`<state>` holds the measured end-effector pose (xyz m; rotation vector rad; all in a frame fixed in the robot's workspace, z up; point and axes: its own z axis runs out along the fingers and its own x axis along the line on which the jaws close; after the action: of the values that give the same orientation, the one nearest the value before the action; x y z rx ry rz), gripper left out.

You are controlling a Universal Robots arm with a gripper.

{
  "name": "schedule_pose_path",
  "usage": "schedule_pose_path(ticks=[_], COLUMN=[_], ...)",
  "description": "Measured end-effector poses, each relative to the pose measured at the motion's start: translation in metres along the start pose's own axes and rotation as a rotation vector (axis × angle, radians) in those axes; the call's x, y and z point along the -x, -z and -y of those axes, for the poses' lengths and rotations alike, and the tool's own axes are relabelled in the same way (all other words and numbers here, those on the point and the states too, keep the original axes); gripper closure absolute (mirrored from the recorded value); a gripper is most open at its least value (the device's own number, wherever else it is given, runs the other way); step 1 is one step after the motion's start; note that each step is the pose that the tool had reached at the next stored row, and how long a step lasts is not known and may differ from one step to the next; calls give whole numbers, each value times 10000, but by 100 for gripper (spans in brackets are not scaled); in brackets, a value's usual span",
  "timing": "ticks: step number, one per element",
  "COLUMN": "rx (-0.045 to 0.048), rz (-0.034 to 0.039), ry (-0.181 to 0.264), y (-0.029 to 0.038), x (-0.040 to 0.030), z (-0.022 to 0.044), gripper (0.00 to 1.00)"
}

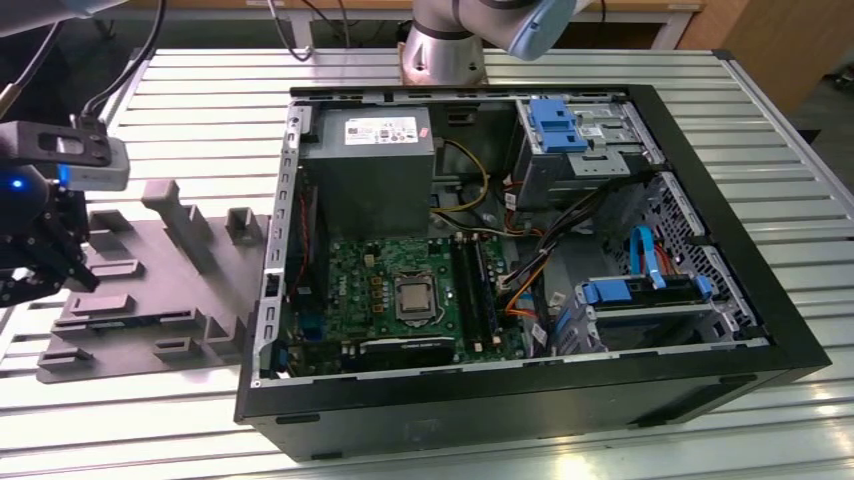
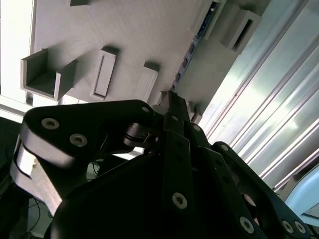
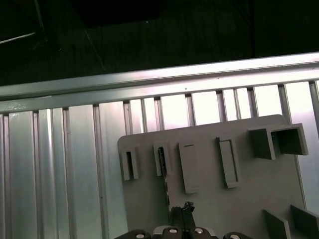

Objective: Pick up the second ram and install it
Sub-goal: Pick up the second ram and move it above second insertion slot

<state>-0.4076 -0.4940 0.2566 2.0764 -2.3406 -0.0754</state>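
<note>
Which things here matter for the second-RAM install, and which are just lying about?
Job:
second ram, on edge in the holder tray
end effector, close to it
motherboard in the open computer case

Lying about:
power supply
drive cages
slatted table

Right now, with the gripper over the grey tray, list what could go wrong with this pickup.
1. In the first wrist view the gripper sits at one end of the second ram, seen edge-on in the holder tray; an off-centre grip might tilt or jam it.
2. Raised blocks crowd that stick, so a sideways error could strike them.
3. In the exterior view, loose cables lie beside the memory slots in the computer case and could snag.
</note>
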Motion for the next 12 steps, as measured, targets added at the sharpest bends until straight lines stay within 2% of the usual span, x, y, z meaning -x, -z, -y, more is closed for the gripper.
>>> schedule_pose_path(ticks=[12], rx=[13], rz=[-17], ry=[378], y=[-109], x=[-47], z=[10], gripper=[89])
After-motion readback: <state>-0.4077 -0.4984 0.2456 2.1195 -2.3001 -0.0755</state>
